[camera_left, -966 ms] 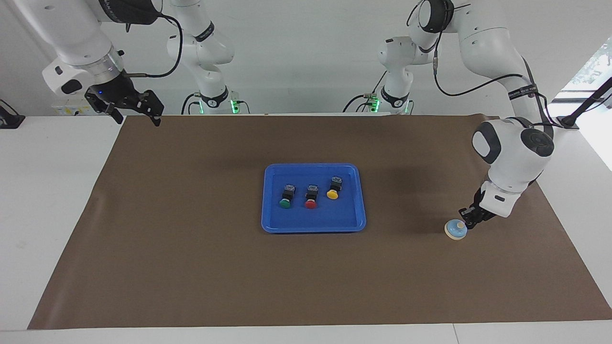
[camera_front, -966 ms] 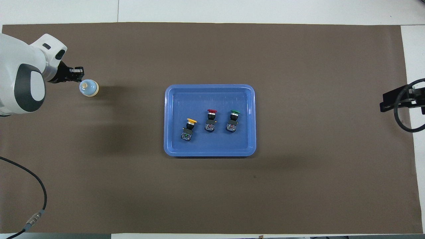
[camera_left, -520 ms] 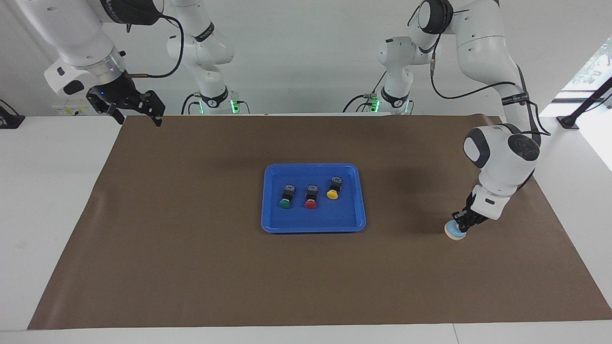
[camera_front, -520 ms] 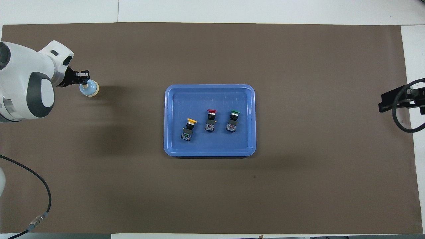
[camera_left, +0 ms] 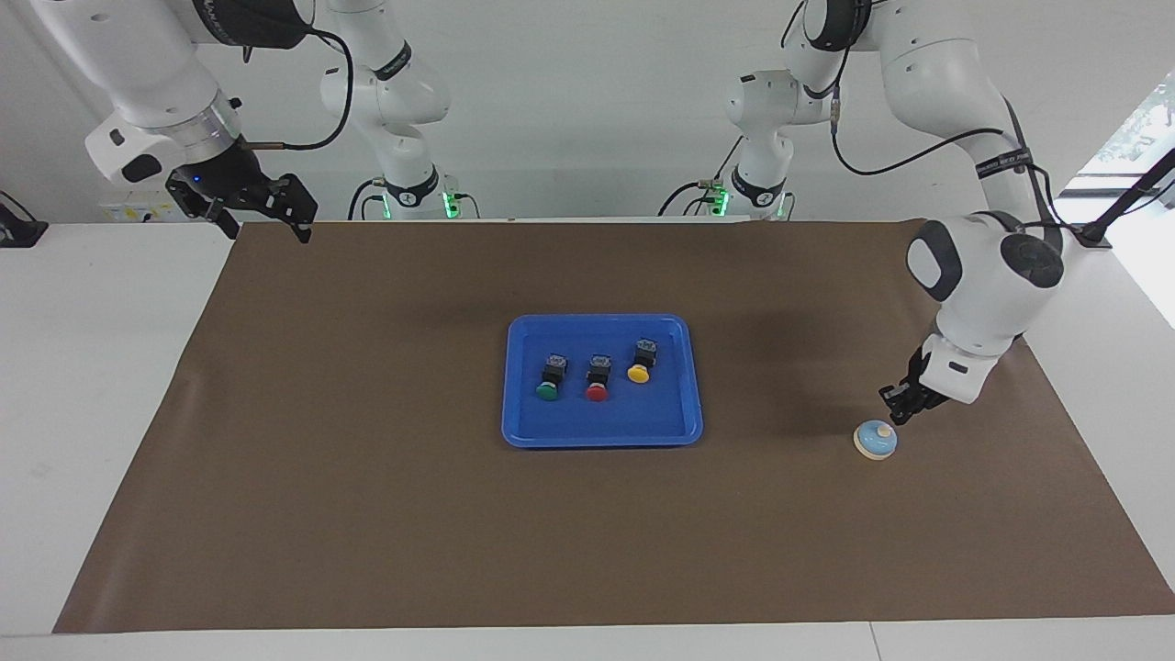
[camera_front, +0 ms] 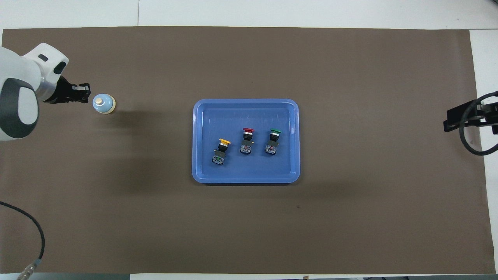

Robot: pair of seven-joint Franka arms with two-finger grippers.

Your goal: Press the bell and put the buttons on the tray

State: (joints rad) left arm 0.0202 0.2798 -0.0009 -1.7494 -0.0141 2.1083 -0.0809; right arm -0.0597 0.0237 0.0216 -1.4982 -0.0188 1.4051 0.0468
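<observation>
Left claw (camera_left: 897, 405) closed, raised beside bell (camera_left: 876, 441)

One camera sits high across the white tabletop (camera_left: 92, 367), facing the two arm bases and looking down at a slant from a moderate distance. The other hangs above the robots' end, looking forward and steeply down. Both take in the whole brown paper mat (camera_front: 350, 217) and the bright-blue rectangular plastic tray (camera_left: 601, 437), half a turn apart.
</observation>
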